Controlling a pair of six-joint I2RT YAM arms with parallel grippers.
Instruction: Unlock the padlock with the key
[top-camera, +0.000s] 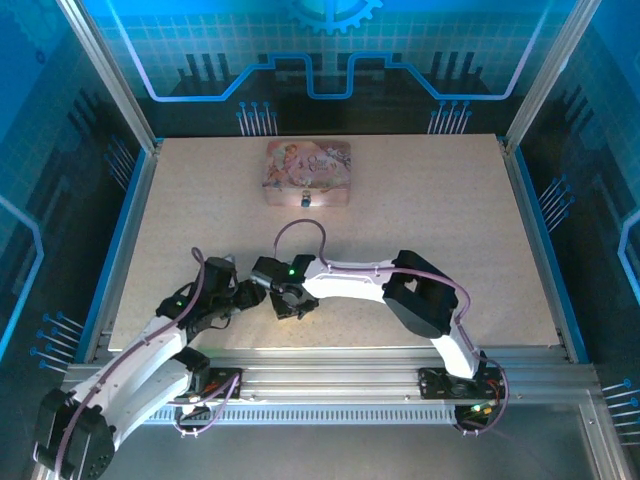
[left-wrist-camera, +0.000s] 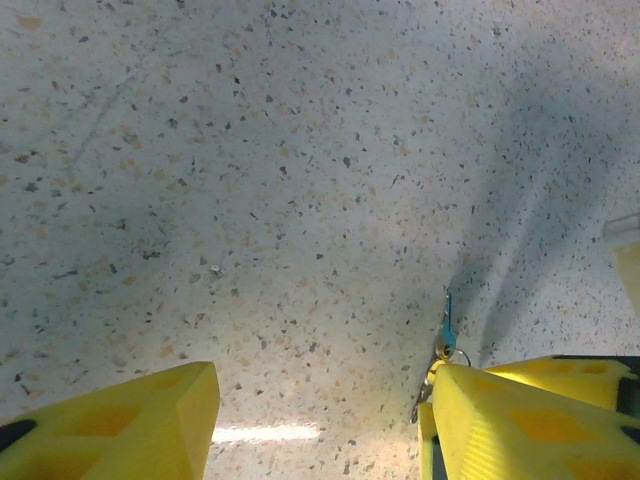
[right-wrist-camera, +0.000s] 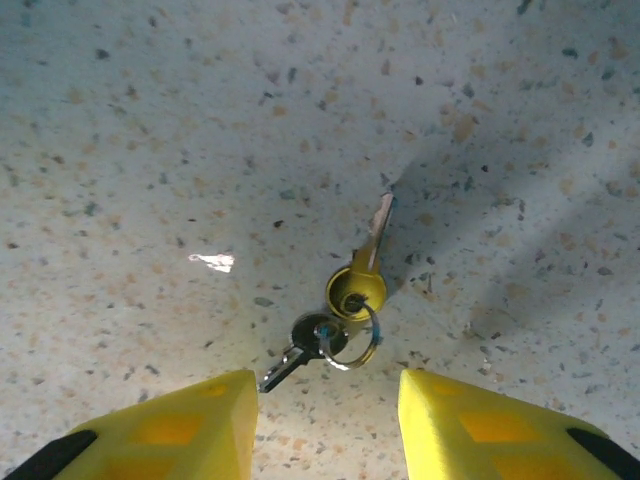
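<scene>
From where I stand, the worry is the pick-up. The key (right-wrist-camera: 305, 342) lies flat on the speckled tabletop (top-camera: 450, 230), joined by a small ring (right-wrist-camera: 362, 342) to a second, yellow-capped key (right-wrist-camera: 357, 290). Something that thin could skate away under closing fingers. The ring or the wrong key could also get pinched, leaving the right one dangling and impossible to aim. Both arms crowd over the same spot, so a bump between them looks possible to me. The padlock (top-camera: 305, 199) is well apart, at the front of the pink tin (top-camera: 307, 165) on the far side, and the tin might slide when a key is pushed at it.

The right end effector (right-wrist-camera: 325, 390) stands moderately open, its yellow fingers (right-wrist-camera: 170, 430) just short of the bunch and gripping nothing. The left end effector (left-wrist-camera: 322, 400) is wider, with nothing between its fingers. The bunch sits right at one fingertip (left-wrist-camera: 470, 400), and I cannot tell whether it touches.
</scene>
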